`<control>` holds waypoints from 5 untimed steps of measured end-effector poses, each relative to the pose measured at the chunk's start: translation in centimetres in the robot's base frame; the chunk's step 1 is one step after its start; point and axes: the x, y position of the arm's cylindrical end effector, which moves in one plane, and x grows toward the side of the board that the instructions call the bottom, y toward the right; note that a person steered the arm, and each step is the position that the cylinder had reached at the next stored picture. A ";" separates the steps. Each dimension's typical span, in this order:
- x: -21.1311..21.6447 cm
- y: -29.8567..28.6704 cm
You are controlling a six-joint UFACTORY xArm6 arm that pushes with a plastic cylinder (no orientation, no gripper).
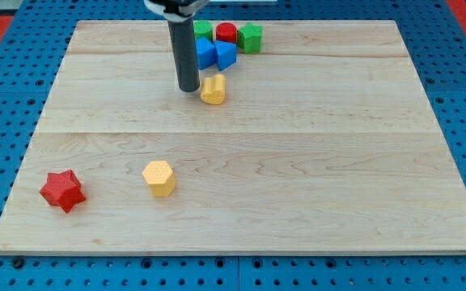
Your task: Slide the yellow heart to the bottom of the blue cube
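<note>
Down front on our counter [241, 194] sit a red star [62, 190] and yellow hexagon [159, 178]. No hand to report, only our tip [188, 88] just left of the yellow heart [213, 89], which sits below the blue cube [226, 54]. Push wrong and we'd probably bump the heart into the blue blocks.

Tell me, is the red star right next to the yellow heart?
No, the red star sits near the view's bottom left, far from the yellow heart, which lies up by my tip.
</note>
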 end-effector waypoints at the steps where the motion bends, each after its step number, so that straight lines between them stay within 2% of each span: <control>1: 2.8 -0.3; 4: 7.2 5.7; 5: 3.6 5.1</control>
